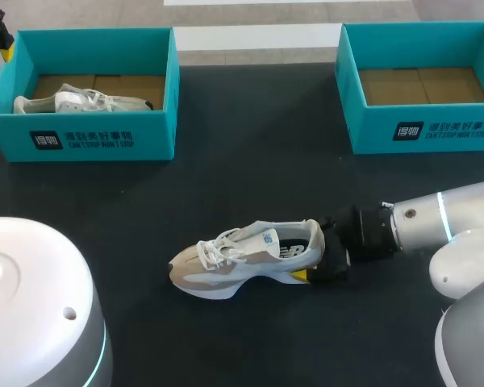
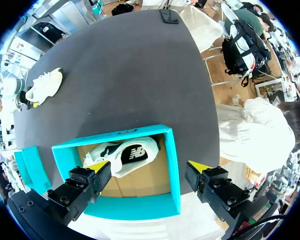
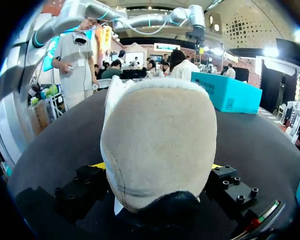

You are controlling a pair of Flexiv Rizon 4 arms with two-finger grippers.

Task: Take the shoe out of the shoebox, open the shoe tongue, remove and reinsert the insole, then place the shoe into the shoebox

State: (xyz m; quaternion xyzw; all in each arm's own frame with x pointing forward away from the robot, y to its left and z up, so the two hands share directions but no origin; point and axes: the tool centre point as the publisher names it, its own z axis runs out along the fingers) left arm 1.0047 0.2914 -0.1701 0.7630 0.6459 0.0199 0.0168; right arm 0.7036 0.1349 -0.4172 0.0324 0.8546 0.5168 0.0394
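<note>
Heel: beige-and-white lace-up sneaker (image 3: 157, 145), padded; pinched by right gripper (image 1: 319, 256)
Handling: likely light; upper pliable; sole stiff; hold at heel
Left gripper (image 2: 147, 167): spread over teal cardboard shoebox (image 2: 174, 170)

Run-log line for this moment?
right gripper: shut on beige laced sneaker on black table | left gripper: open above teal cardboard shoebox holding white sneaker

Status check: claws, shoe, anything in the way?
Left claw open above the left box, second shoe inside. Right claw shut on the heel of the shoe, upright on the table. Nothing between it and the right box.
</note>
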